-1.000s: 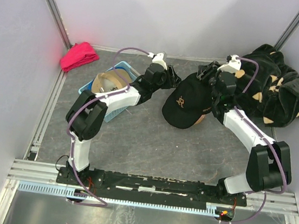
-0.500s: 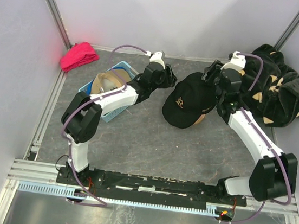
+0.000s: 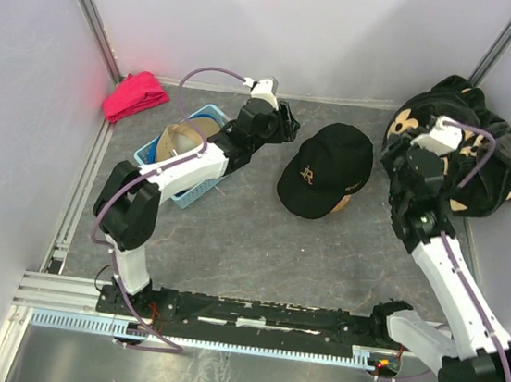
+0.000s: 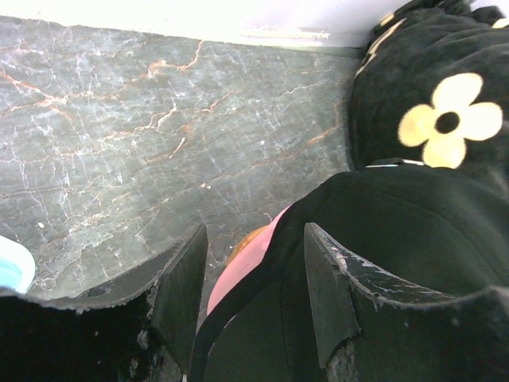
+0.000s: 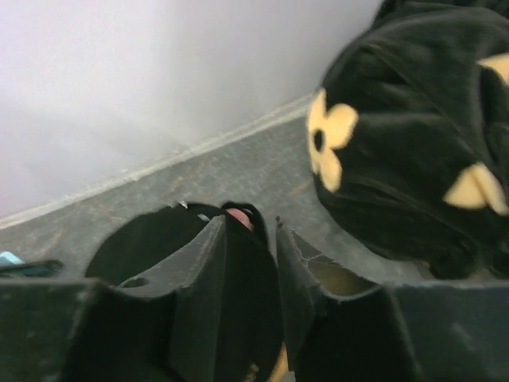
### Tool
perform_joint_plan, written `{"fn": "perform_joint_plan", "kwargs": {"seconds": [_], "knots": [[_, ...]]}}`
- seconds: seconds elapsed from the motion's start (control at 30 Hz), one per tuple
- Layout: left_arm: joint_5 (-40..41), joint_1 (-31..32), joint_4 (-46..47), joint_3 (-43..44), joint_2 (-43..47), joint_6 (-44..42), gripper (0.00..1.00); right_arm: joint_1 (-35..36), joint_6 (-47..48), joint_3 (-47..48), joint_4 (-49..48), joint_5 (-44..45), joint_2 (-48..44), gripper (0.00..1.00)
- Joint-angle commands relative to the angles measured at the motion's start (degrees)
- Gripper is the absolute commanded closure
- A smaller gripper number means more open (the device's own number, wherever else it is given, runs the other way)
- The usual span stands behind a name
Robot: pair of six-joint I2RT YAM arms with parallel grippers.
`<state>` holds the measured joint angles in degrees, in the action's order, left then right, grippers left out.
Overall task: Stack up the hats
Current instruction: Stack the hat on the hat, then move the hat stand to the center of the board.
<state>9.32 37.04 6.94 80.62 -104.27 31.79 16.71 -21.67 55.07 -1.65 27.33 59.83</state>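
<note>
left arm and right arm: white links, black joints, a purple cable looping off each, one black base rail; left gripper has black fingers scuffed pale.

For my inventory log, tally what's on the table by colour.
Black: 2, black cap and flowered plush
Pink: 2, pink cap and red-pink bundle
Tan: 1, tan cap
Blue: 2, blue basket and blue item
Total: 7
Orange edge under black cap: unclear, uncounted.

Cap — between basket and fabric
</note>
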Motion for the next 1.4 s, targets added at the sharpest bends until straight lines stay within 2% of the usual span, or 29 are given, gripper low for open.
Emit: {"fn": "perform_joint_plan", "kwargs": {"seconds": [0.0, 0.07, 0.1, 0.13, 0.33, 0.57, 0.97, 1.37], "knots": [[-0.6, -0.1, 1.3, 0.3, 4.8, -3.8, 0.41, -0.3, -3.9, -8.1, 5.8, 5.7, -7.4, 0.73], [-0.3, -0.1, 1.0, 0.2, 5.4, -4.8, 0.41, -0.3, -7.4, -12.3, 7.1, 5.9, -10.4, 0.92], [-0.2, -0.1, 0.9, 0.1, 5.7, -5.3, 0.41, -0.3, -9.5, -14.4, 7.6, 5.7, -11.9, 0.97], [-0.1, -0.1, 0.8, 0.1, 5.9, -5.8, 0.41, -0.3, -11.7, -16.5, 8.0, 5.2, -13.0, 0.98], [1.5, -0.1, 0.3, -0.7, 7.1, -8.3, 0.41, -0.3, -25.2, -28.0, 4.5, -0.2, -14.4, 0.99], [2.4, -0.1, 0.2, -0.3, 6.1, -8.9, 0.41, -0.3, -33.6, -36.7, -4.3, -0.9, -9.1, 0.99], [6.5, 0.0, 1.0, -1.2, 6.9, -10.1, 0.41, -0.3, -39.5, -37.6, -22.9, -7.1, 13.6, 0.99], [8.9, 0.0, 2.0, -2.4, 6.6, -10.3, 0.41, 0.2, -41.0, -36.3, -34.0, -11.3, 25.8, 0.99]]}}
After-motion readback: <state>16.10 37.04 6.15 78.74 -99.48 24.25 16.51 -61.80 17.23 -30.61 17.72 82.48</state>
